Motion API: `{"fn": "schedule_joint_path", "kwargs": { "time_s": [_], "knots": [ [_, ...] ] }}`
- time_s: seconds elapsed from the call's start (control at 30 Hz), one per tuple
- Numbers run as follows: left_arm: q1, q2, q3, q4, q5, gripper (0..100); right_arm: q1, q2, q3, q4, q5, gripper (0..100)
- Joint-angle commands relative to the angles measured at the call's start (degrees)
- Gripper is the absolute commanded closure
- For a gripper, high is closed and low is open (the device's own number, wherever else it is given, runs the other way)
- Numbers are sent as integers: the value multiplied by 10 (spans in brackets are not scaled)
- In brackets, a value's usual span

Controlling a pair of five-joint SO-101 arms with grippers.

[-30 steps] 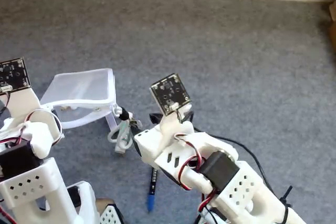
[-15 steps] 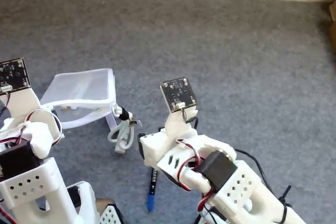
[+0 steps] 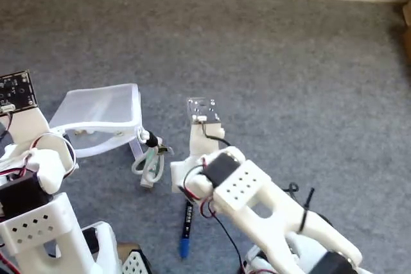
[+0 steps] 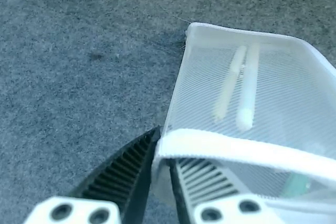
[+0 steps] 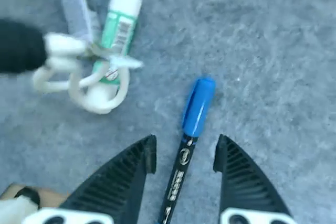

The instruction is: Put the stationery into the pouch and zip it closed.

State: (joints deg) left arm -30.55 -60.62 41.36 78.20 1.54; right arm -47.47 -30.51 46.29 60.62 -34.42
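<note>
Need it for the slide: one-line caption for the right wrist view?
Open right claw over the blue-capped pen on grey carpet, green-and-white tube nearby.

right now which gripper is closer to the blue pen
Right. The right gripper is open over the blue pen, which lies between its fingers in its wrist view. The left gripper is off at the pouch, shut on its rim.
</note>
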Motion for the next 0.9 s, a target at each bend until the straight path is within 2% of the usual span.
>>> {"fn": "schedule_joint_path", "kwargs": {
  "time_s": [0.0, 0.5, 0.87],
  "knots": [
    [-7, 0, -4, -7, -6, 993, 22, 33, -8, -36, -7, 825],
    [-7, 0, -3, -6, -6, 993, 23, 195, -9, -133, -4, 825],
    [-7, 0, -3, -6, -6, 993, 23, 294, -53, -130, -4, 825]
  ]
}}
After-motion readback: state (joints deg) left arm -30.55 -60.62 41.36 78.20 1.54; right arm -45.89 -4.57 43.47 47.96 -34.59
